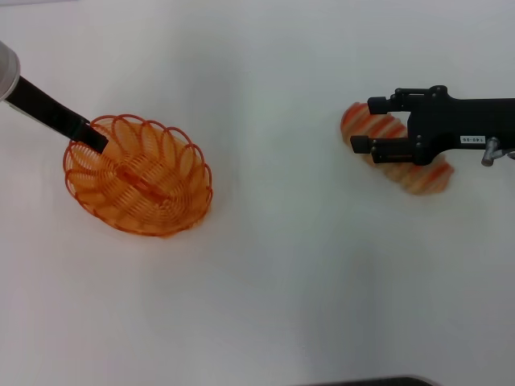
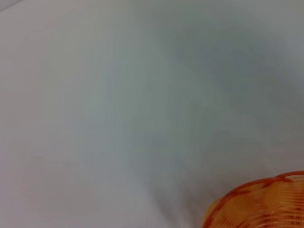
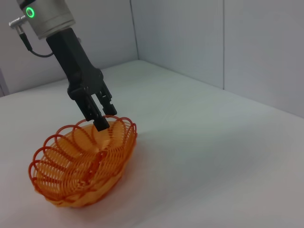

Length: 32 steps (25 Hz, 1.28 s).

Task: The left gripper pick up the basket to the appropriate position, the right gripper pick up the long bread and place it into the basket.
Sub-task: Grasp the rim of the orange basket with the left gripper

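Note:
The orange wire basket (image 1: 138, 177) sits at the left of the white table. My left gripper (image 1: 95, 138) reaches in from the far left, and its fingers are open over the basket's far rim, as the right wrist view shows (image 3: 102, 116). A part of the basket (image 2: 259, 204) shows in the left wrist view. The long bread (image 1: 406, 165), tan with orange-red stripes, lies slantwise at the right. My right gripper (image 1: 368, 124) is open over the bread's left half, one finger on each side of it.
The white table (image 1: 282, 265) stretches bare between the basket and the bread. Grey walls (image 3: 199, 38) stand behind the table in the right wrist view. A dark edge (image 1: 378, 381) shows at the near side.

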{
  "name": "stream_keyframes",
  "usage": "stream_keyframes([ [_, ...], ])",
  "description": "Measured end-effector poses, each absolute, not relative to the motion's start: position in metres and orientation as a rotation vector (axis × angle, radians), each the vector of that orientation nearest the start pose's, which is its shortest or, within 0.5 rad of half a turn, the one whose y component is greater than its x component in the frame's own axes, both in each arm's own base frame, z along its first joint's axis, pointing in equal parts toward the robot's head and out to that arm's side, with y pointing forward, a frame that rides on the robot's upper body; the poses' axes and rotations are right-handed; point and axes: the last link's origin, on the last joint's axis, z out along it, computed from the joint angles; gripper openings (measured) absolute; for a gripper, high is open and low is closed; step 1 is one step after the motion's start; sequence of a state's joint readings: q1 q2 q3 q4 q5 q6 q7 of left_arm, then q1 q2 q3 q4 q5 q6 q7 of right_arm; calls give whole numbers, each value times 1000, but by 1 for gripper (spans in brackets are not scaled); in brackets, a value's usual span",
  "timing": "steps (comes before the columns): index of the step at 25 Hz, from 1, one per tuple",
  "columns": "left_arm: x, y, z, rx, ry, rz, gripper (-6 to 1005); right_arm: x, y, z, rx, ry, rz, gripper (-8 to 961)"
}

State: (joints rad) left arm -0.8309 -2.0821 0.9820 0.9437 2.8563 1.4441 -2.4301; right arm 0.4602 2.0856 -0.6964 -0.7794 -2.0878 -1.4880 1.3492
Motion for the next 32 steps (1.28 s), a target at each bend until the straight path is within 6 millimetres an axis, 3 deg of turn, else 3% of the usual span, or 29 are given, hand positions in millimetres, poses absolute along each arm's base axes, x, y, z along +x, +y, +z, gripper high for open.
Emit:
stream_keyframes([
  [12, -223, 408, 8, -2430, -1064, 560, 614, 288, 327, 12, -2680, 548, 466, 749],
  [18, -227, 406, 1, -2449, -1096, 601, 540, 287, 327, 13, -2680, 546, 466, 747],
  [32, -227, 407, 2, -2446, -1116, 591, 158, 288, 327, 13, -2679, 548, 463, 742],
])
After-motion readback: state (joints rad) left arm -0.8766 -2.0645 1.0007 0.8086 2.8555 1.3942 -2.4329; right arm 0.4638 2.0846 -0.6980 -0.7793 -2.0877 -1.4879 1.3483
